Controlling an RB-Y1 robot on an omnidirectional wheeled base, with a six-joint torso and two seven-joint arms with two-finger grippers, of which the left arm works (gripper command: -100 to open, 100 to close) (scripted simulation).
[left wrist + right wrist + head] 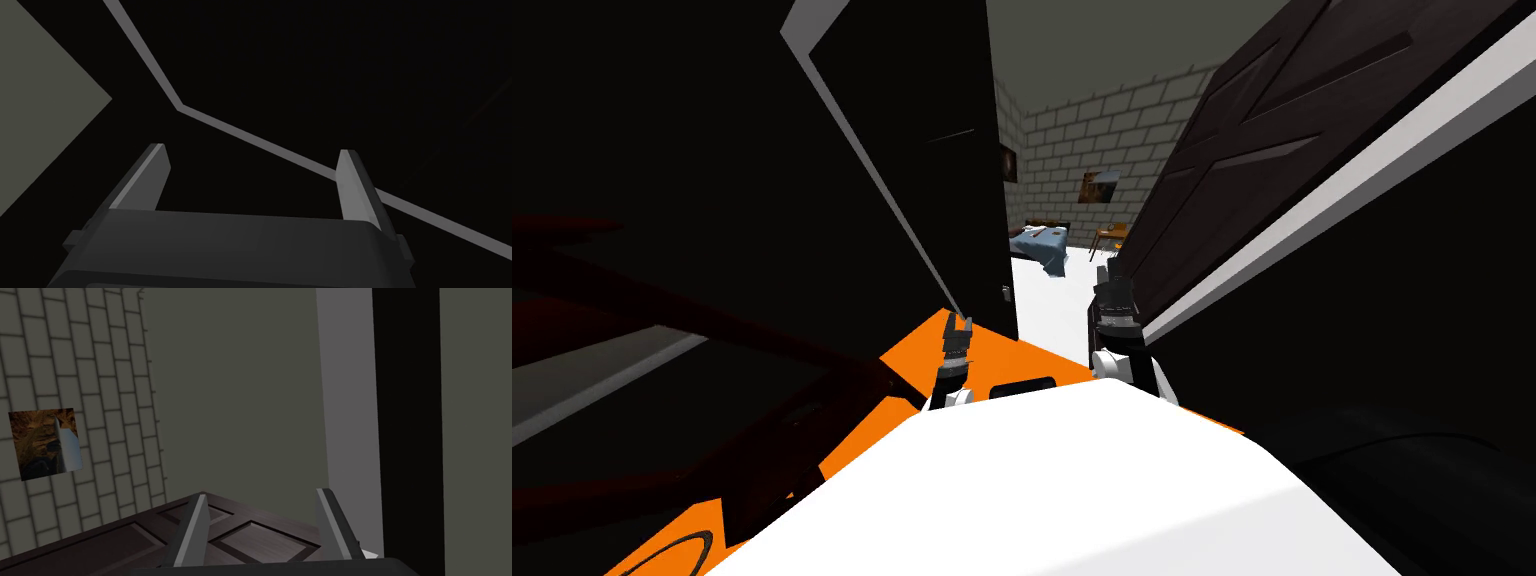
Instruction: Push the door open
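Stands w/ R gripper (262, 495) wide open, empty, just by dark panelled door (125, 538) at 1 o'clock; L gripper (254, 150) likewise wide, empty.

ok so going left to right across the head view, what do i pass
left gripper → blue bed in the room beyond → right gripper → dark panelled door, swung open

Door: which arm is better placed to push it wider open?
Right. The right gripper is close beside the dark panelled door, whose face lies just beyond its open fingers. The left gripper, also open, points at the grey door frame, away from the door.
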